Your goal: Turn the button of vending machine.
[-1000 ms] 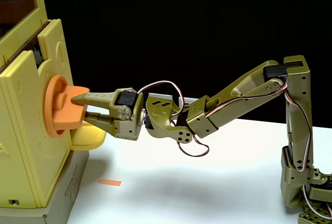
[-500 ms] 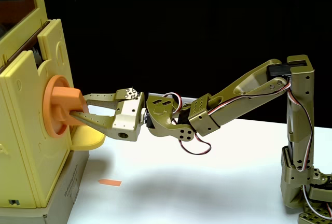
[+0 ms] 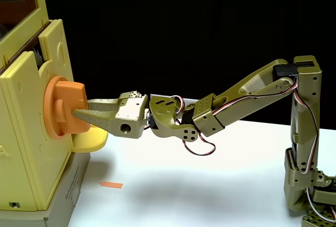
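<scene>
The pale-yellow vending machine (image 3: 29, 148) stands at the left edge of the fixed view, with a reddish-framed window at its top. Its orange button (image 3: 67, 94) juts from the side, with the thick bar standing almost upright. My olive-green gripper (image 3: 79, 110) reaches in horizontally from the right and is shut on that bar. One finger (image 3: 86, 116) lies across the near face of the bar; the other runs behind it. The small yellow tray (image 3: 90, 140) sits just below the gripper.
The machine rests on a grey-beige box (image 3: 65, 203) at the table's left. A small orange scrap (image 3: 111, 185) lies on the white table (image 3: 199, 185). My arm's base (image 3: 304, 185) stands at the far right, against a black backdrop.
My wrist has rolled with the knob in its grip. The bar has gone from lying flat to standing nearly upright.
</scene>
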You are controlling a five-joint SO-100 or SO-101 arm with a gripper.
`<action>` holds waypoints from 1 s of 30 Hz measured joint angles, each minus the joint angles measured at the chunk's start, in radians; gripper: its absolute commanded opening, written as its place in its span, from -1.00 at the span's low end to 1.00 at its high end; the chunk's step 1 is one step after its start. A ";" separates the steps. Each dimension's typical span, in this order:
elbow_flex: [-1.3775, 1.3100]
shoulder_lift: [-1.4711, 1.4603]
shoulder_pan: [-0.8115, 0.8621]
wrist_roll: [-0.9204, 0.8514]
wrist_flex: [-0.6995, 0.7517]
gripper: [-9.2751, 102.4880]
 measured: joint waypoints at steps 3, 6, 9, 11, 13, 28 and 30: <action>0.000 0.000 0.000 0.000 0.000 -0.76; 0.002 0.002 -0.005 -0.006 0.000 -0.66; 0.015 0.011 -0.015 -0.017 -0.005 -0.56; 0.028 0.014 -0.028 -0.014 -0.018 -0.52; 0.044 0.021 -0.034 -0.014 -0.031 -0.48; 0.479 0.483 -0.063 -0.678 0.089 -0.36; 0.552 0.566 -0.072 -0.907 0.103 -0.30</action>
